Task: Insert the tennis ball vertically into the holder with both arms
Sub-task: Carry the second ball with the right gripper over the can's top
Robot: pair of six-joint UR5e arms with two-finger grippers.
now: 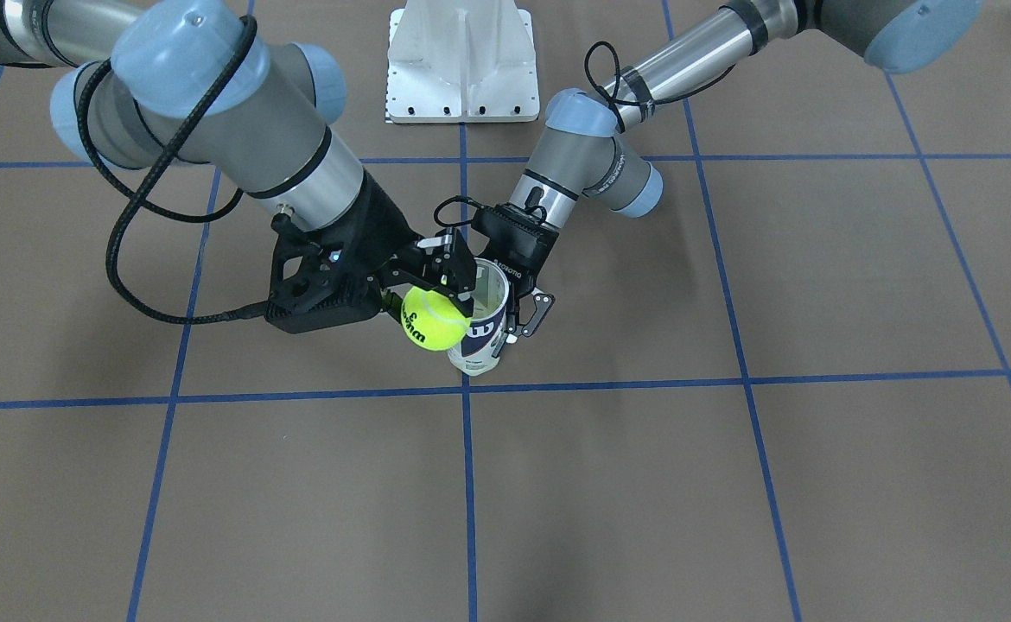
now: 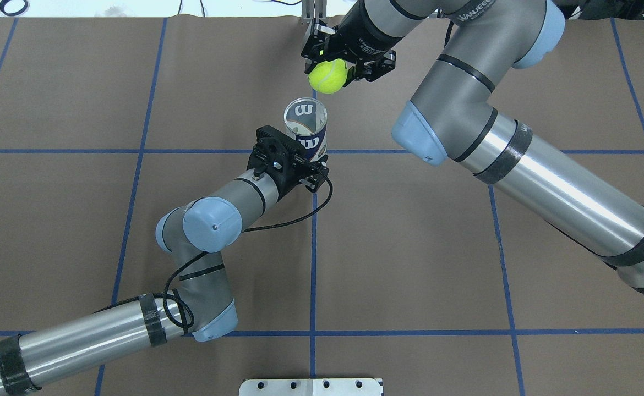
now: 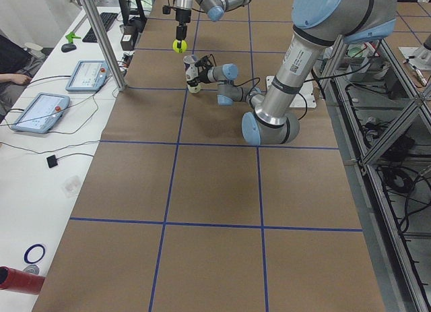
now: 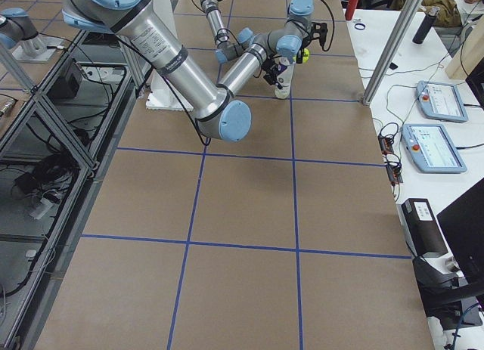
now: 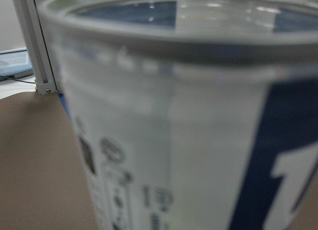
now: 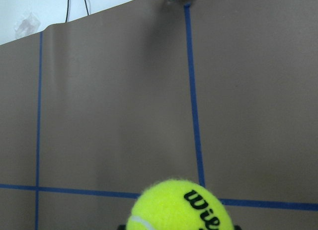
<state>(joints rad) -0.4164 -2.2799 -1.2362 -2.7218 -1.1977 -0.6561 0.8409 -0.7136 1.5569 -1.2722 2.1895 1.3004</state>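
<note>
the left pincer [image 2: 308, 157] is clenching the upright can [image 2: 305, 129] on the counter [image 2: 465, 247]. the right pincer [image 2: 332, 65] is gripping the ball [image 2: 327, 76] above, seemingly beyond the mouth; dropping it off-centre is risking a rim strike, bounce-off or tipped can.

**Legible markings.** The brand name "Wilson" is printed in black on the tennis ball [image 1: 430, 318]; in the right wrist view only its first letters are seen. A white "W" on navy is borne on the label of the holder [image 2: 306, 132], whose small print is blurred. White lettering beginning "WANJEE" is carried on the right arm [image 2: 520, 159], near the far edge of the worktop [image 2: 410, 247]. "ROBOTIQ" is marked on the left gripper [image 1: 488, 328].
</note>
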